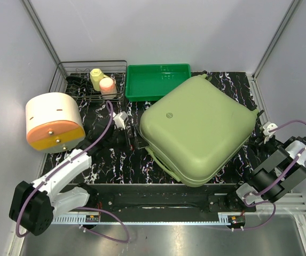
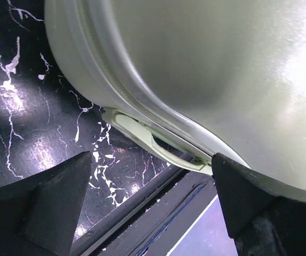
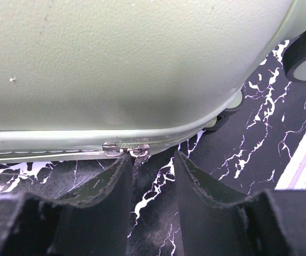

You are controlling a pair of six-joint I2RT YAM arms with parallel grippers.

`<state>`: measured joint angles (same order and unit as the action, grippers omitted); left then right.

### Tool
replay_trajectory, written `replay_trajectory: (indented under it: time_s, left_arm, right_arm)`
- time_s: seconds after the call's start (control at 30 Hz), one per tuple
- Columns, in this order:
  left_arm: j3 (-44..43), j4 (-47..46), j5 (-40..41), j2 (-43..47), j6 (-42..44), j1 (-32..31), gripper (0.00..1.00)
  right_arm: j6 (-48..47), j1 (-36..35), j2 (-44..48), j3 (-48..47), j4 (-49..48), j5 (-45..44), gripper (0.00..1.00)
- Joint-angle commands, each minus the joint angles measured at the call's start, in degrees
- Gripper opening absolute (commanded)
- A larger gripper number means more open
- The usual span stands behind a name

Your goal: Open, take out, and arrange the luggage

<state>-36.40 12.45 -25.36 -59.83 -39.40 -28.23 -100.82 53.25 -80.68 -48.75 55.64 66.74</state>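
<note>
Top view: a pale green suitcase (image 1: 198,128) lies flat and closed on the dark marbled surface (image 1: 115,165), beside a green tray (image 1: 158,82).

Left wrist view: the left hand (image 2: 150,165) is spread wide and empty, facing the suitcase's side handle (image 2: 153,141).

Right wrist view: the right hand (image 3: 151,160), narrowly parted and pinching nothing, sits just below the zip pulls (image 3: 138,152).

The zip looks fully done up, so unzipping, opening, emptying and arranging all appear to remain.
</note>
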Motion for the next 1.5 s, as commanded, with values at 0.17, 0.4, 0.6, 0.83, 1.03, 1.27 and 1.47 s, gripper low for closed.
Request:
replay_trajectory:
  time_s: [0.17, 0.4, 0.6, 0.83, 1.03, 1.27, 1.47]
  left_arm:
    - [3.1, -0.8, -1.7, 2.6, -5.8, 1.9, 0.99]
    - [6.8, -1.8, -2.6, 2.4, -9.6, 3.5, 0.99]
    - [6.7, -2.3, -2.5, 2.0, -9.3, 3.7, 0.99]
    - [7.7, -3.8, -2.9, 1.4, -11.4, 3.6, 0.99]
    - [7.8, -5.1, -3.6, 0.7, -12.3, 3.6, 0.99]
    - [7.9, -4.4, -3.2, -0.3, -15.9, 2.6, 0.98]
    - [8.9, -6.9, -2.5, -2.8, -19.1, -3.0, 0.85]
  right_arm:
    - [-4.6, 0.0, -0.7, 1.1, 1.2, 5.5, 0.32]
    - [-7.2, 0.0, -1.1, 1.1, 1.3, 4.5, 0.14]
    - [-7.8, 0.1, -1.3, 1.0, 0.4, 4.4, 0.00]
    - [-8.5, 0.1, -2.0, 2.5, -0.2, 5.3, 0.25]
    - [-6.9, -0.3, -2.8, 3.9, -3.5, 8.3, 0.25]
    - [-4.8, -0.4, -2.4, 2.9, -3.3, 9.1, 0.00]
    - [-4.7, -1.0, -1.8, 3.0, -1.8, 8.6, 0.00]
